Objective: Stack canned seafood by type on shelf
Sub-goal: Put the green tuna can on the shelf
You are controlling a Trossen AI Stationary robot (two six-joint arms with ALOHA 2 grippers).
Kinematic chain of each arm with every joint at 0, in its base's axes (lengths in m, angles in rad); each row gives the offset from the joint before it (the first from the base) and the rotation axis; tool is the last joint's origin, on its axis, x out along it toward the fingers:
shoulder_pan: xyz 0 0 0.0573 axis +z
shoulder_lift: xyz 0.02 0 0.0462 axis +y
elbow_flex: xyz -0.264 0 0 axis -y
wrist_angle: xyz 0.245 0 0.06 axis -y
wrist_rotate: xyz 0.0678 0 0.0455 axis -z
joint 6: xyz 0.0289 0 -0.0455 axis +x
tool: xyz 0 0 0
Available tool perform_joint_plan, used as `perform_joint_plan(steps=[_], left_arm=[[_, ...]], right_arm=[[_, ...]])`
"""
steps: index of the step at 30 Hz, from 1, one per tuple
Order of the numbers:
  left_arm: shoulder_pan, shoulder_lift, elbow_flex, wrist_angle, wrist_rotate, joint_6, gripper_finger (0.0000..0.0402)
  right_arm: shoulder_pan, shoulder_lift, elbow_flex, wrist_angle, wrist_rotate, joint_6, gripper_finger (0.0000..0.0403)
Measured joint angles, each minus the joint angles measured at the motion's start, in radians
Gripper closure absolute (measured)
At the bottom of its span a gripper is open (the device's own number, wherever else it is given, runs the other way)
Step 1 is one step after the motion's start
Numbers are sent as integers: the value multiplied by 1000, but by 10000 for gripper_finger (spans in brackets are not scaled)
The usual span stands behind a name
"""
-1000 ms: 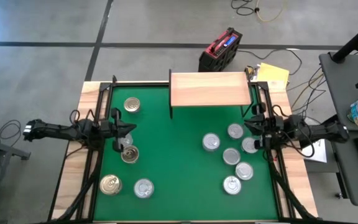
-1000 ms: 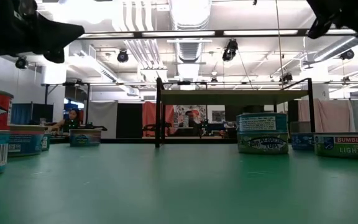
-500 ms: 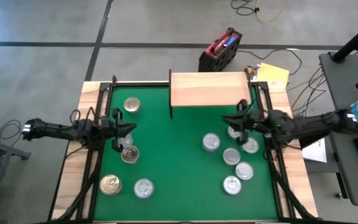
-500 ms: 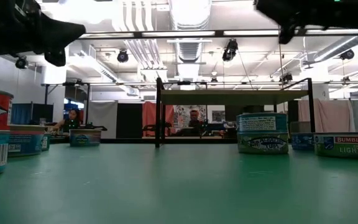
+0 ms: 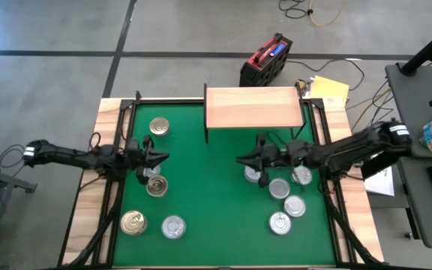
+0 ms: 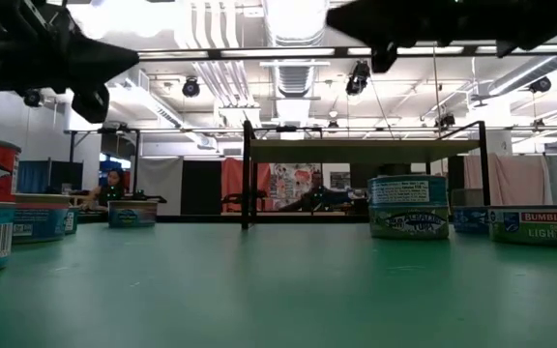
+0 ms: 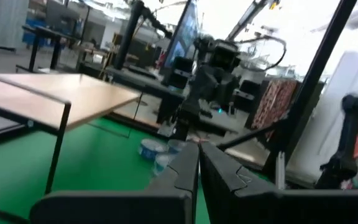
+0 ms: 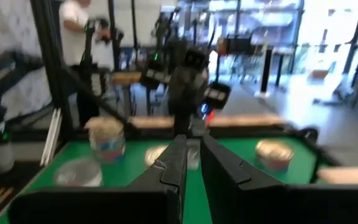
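Note:
Several canned seafood tins stand on their bases on the green mat (image 5: 208,225). One group is at the left (image 5: 156,185), with a gold-topped tin (image 5: 133,222) near the front. Another group is at the right (image 5: 280,187). The light-wood shelf (image 5: 253,107) stands on thin black legs at the mat's far edge, its top bare. My left gripper (image 5: 154,157) hovers shut above the left tins. My right gripper (image 5: 240,160) reaches level over the mat's middle, just left of a silver-topped tin (image 5: 255,172); it is shut on nothing (image 8: 193,144).
Black frame rails (image 5: 118,135) run along the mat's left and right sides. Bare green mat lies between the two tin groups and in front of the shelf. A red case (image 5: 267,60) and cables lie on the floor behind the table.
My right gripper has swept from the table's right edge toward the left, out over the right group of tins to the mat's middle, staying shut. My left gripper has rolled a little about its own line, staying in place. No tin has moved.

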Motion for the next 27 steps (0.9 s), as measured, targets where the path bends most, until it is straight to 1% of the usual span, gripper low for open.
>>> perform_joint_plan(steps=[4, 6, 10, 16, 20, 24, 27], left_arm=[[0, 25, 0, 3, -49, 30, 402], [0, 38, 0, 4, -51, 33, 402], [0, 53, 0, -3, -50, 33, 402], [0, 91, 0, -29, -50, -10, 402], [0, 113, 0, -22, -50, -34, 402], [0, 129, 0, -1, -50, -42, 402], [0, 139, 0, 16, -50, -46, 402]], right_arm=[[26, 60, 8, -63, 0, 33, 364], [31, 65, 10, -146, 0, 59, 364], [32, 42, 31, -358, 0, 93, 364], [32, -14, 93, -642, 0, 83, 364], [34, -52, 178, -841, 0, 80, 364], [35, -79, 279, -1136, 0, 62, 364], [37, -87, 335, -1310, -1, 62, 364]])
